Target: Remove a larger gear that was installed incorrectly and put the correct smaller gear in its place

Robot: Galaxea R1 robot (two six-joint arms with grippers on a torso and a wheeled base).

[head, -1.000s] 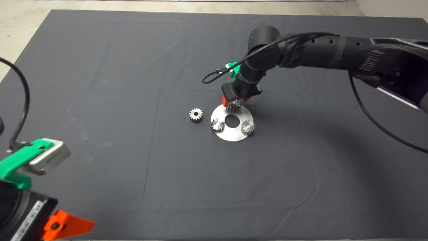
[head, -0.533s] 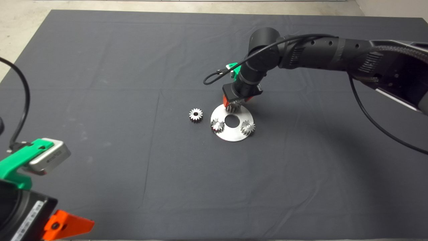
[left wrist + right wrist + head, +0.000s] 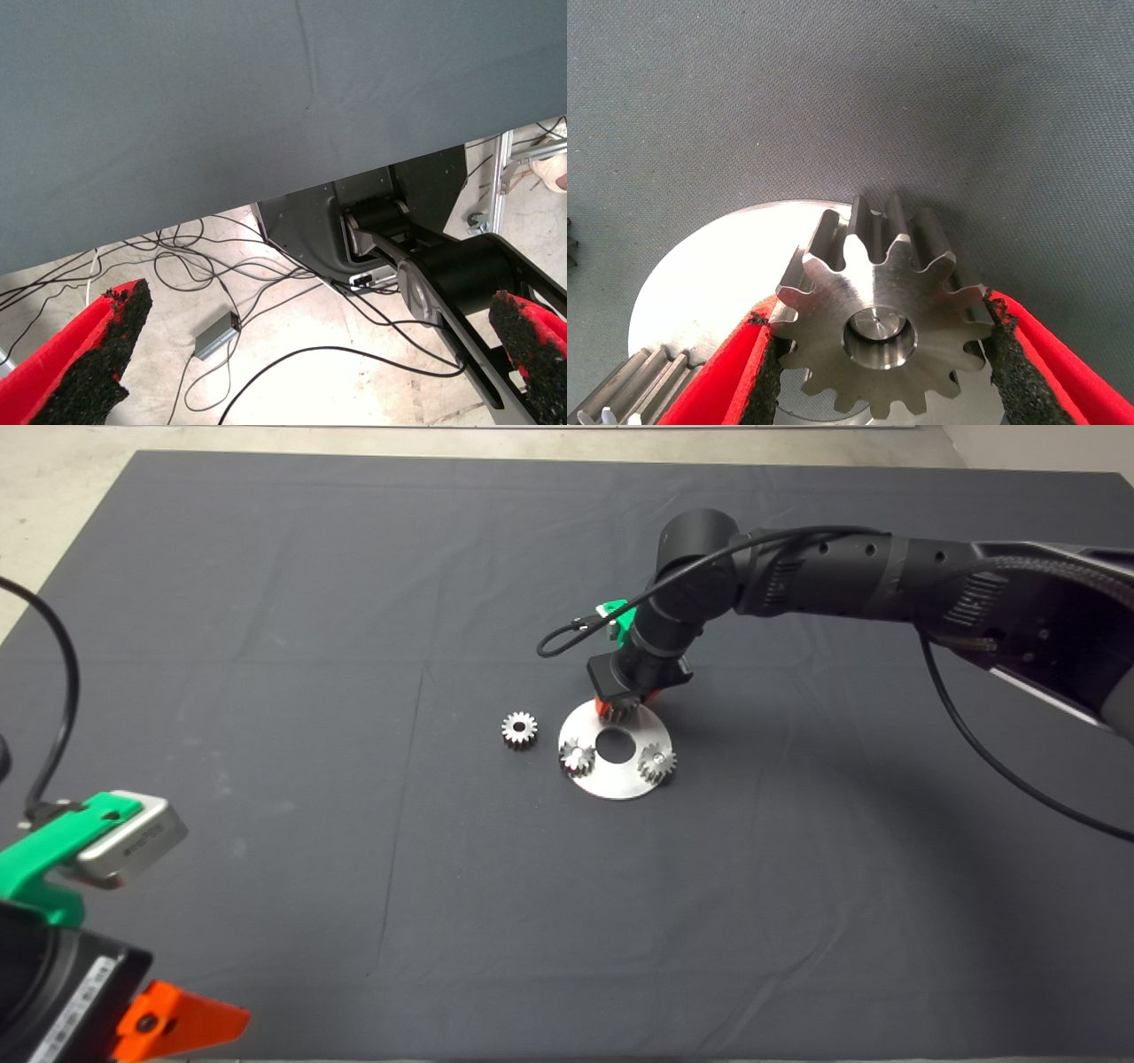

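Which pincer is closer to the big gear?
Right. The right pincer has its pads against both sides of the larger gear on the round plate. The left pincer waits off the mat's edge.

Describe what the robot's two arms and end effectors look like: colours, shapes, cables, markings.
The right arm is a black cylindrical tube with a rounded elbow, small holes and a thin black cable looping off it. Its end effector has red fingers faced with rough black pads. The left end effector matches; its mount is green, with a silver-grey block, an orange part and a white label.
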